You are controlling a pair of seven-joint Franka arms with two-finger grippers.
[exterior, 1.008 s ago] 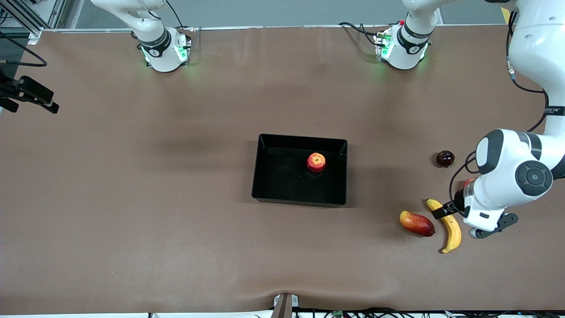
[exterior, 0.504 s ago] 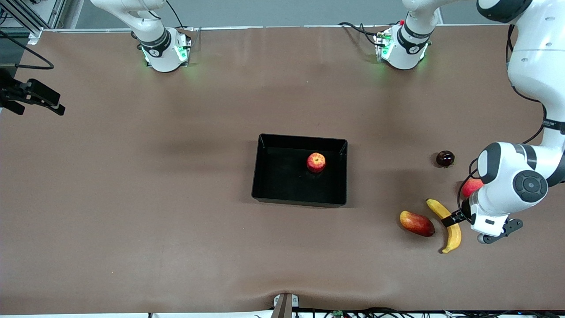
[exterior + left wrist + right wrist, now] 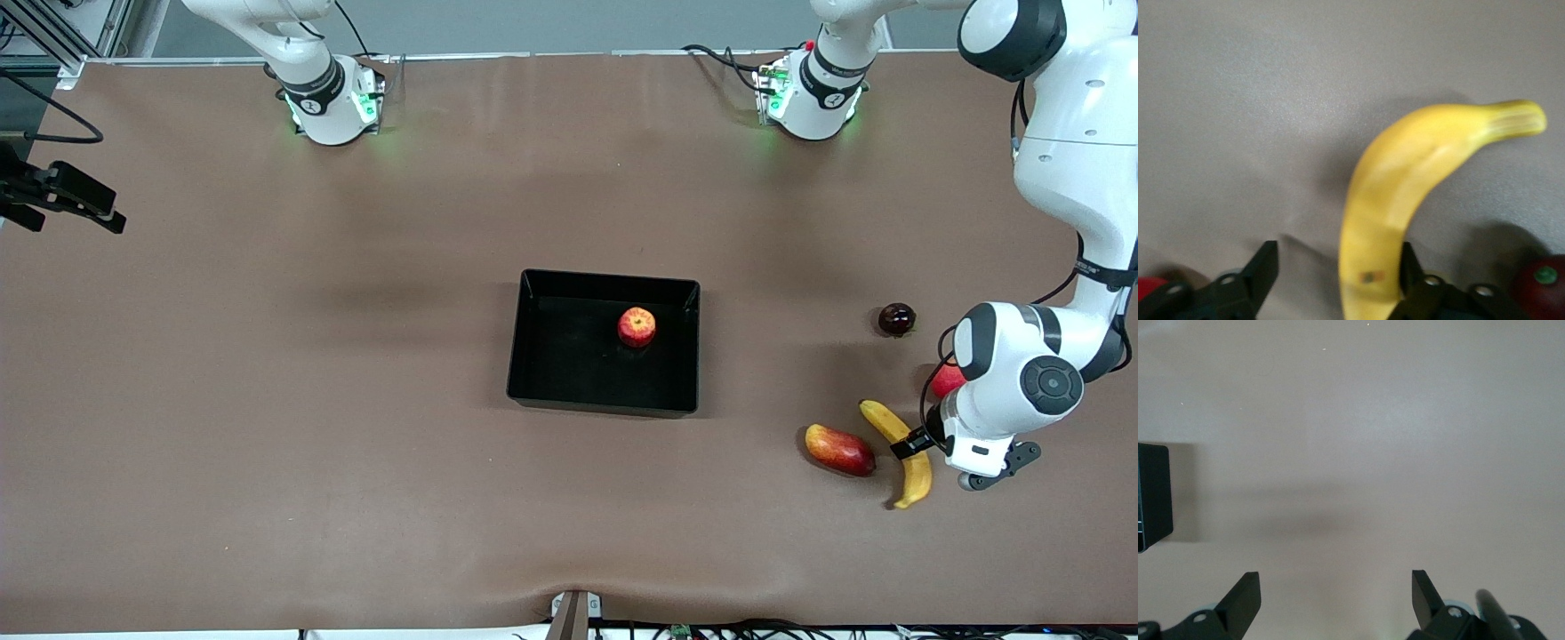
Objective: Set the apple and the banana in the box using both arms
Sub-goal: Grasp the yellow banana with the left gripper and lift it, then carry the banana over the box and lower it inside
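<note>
Apple (image 3: 637,326) sits in the box (image 3: 524,356), toward its left-arm end. Banana (image 3: 905,452) lies on the table (image 3: 356,400), well apart from the box toward the left arm's end and nearer the front camera. Left gripper (image 3: 916,442) is down at the banana's middle, straddling it: one finger (image 3: 1408,273) touches the peel, the other finger (image 3: 1261,270) stands off with a gap, so jaws part-closed, no grip yet. Mango (image 3: 839,449) is just beside the banana on the box side. Red fruit (image 3: 945,379) peeks out beside the left wrist, dark fruit (image 3: 896,319) farther from the camera. Right gripper (image 3: 1335,593) waits open over bare table, box corner (image 3: 1153,495) in its wrist view
</note>
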